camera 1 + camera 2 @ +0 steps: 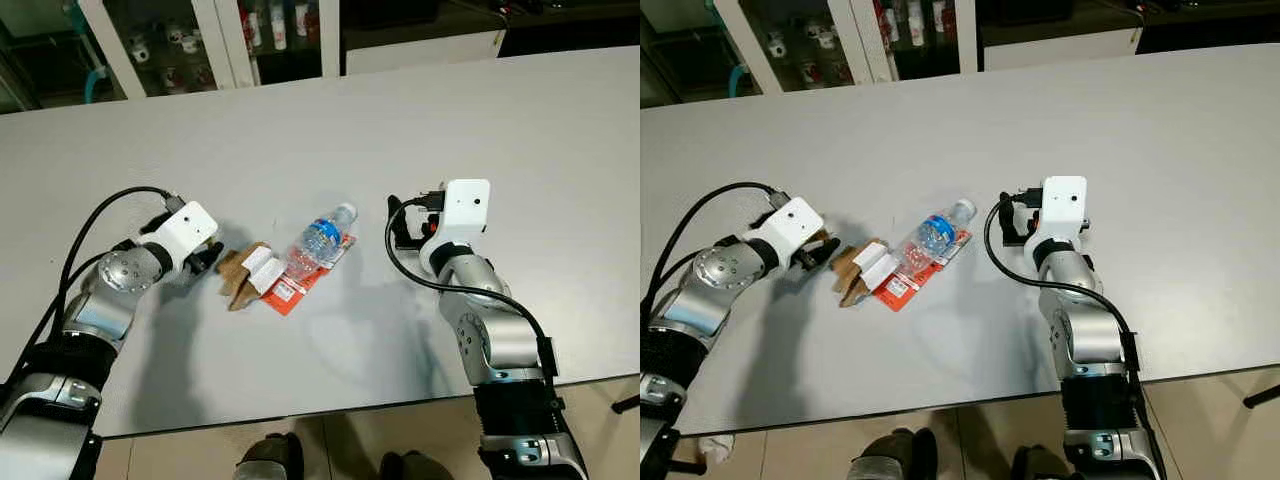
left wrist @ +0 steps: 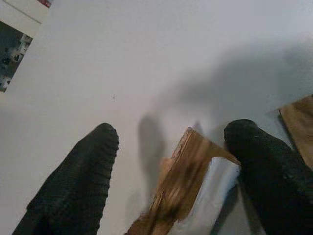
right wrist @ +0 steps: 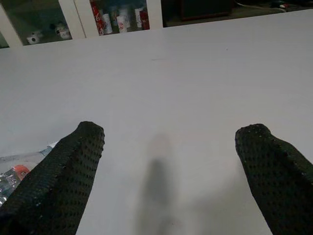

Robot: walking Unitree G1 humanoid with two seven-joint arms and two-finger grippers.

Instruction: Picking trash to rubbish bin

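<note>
Brown torn cardboard scrap (image 1: 243, 275), clear plastic water bottle (image 1: 320, 240) and red flat wrapper (image 1: 300, 283) all lying mid-desk (image 1: 300, 140) — nothing binned. Left gripper (image 2: 166, 181) jaws wide around cardboard; right gripper (image 3: 171, 171) jaws wide, empty.

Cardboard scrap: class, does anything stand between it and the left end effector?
Nothing visible does. The left end effector is open, with the cardboard scrap already lying between its fingers on the table.

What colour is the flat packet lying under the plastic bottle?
The flat packet under the plastic bottle is red-orange with white labels, clearest in the left eye view.
</note>
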